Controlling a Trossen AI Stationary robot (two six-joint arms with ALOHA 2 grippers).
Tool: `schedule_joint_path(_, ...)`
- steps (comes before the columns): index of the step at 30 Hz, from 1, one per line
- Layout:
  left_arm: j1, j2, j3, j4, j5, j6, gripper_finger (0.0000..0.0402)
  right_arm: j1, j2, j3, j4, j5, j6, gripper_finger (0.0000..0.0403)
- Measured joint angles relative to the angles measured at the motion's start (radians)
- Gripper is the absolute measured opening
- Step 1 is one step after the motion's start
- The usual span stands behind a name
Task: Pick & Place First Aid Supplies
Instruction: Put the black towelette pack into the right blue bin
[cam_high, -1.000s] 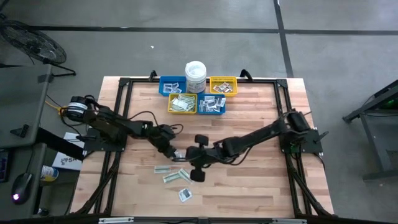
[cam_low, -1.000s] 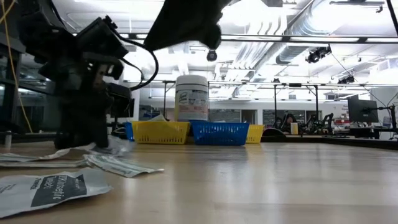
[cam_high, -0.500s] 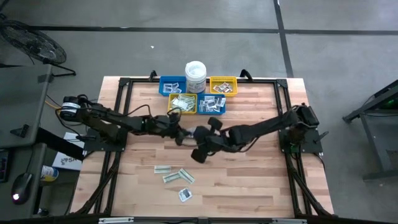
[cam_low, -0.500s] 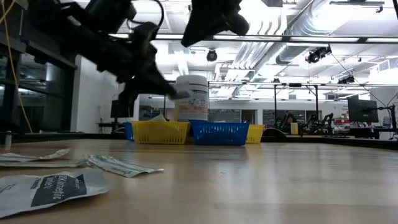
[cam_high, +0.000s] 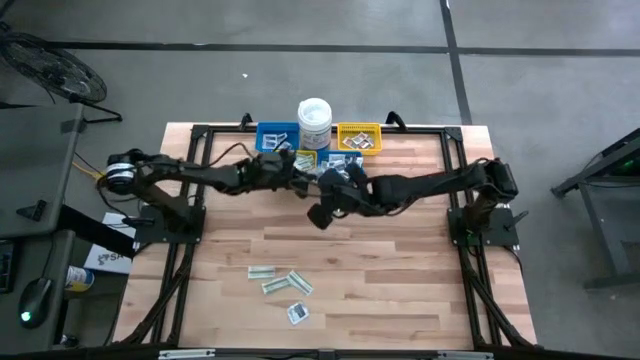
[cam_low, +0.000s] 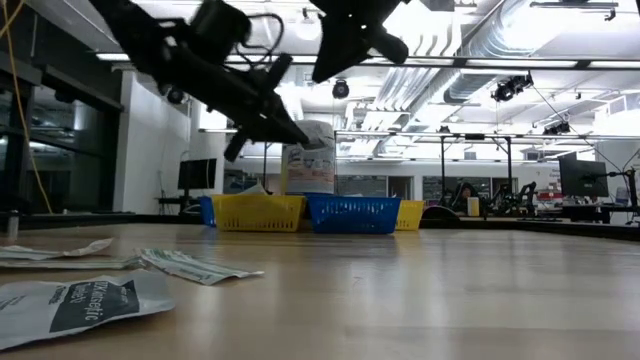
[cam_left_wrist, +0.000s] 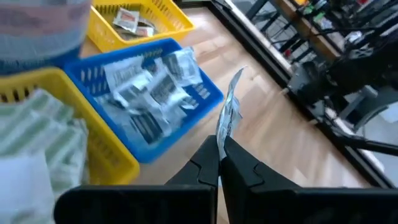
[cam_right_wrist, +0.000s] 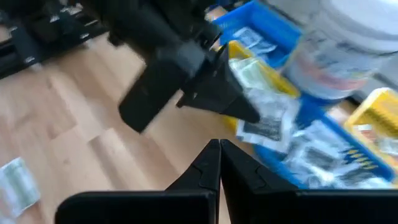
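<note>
Over by the blue bin (cam_left_wrist: 186, 118), left gripper (cam_left_wrist: 219, 144) has its fingers pinched on a white packet (cam_left_wrist: 229, 115). Right gripper (cam_right_wrist: 219, 147) hovers alongside, fingers closed on nothing. More packets (cam_high: 278, 283) lie on the table (cam_high: 400, 290).

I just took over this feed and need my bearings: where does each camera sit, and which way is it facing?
High: above the table, looking straight down; both arms show.
Low: at tabletop height, looking level across loose packets to the bins; both arms show overhead.
Left wrist: looks past the left pincer, shut on a white packet, toward the blue bin.
Right wrist: looks past the shut right pincer at the left pincer and bins.
Shared: both wrist views show the blue bin.
</note>
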Motion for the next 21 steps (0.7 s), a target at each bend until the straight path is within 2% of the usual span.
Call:
schedule_joint_path(8,0.110,0.157,0.151,-0.075,0.176,0.105,0.0000,-0.042,-0.106,0.000,-0.149,0.062,0.032,0.0001)
schedule_joint_path(11,0.128,0.211,0.204,-0.080,0.211,0.138,0.0000,-0.045,-0.146,0.000,-0.228,0.086,0.073,0.0004)
schedule_joint_path(18,0.150,0.283,0.314,-0.177,0.202,0.190,0.0000,-0.034,-0.229,0.000,-0.403,0.092,0.169,0.0001)
schedule_joint_path(21,0.148,0.311,0.355,-0.248,0.157,0.233,0.0000,-0.024,-0.251,0.000,-0.458,0.092,0.201,0.0003)
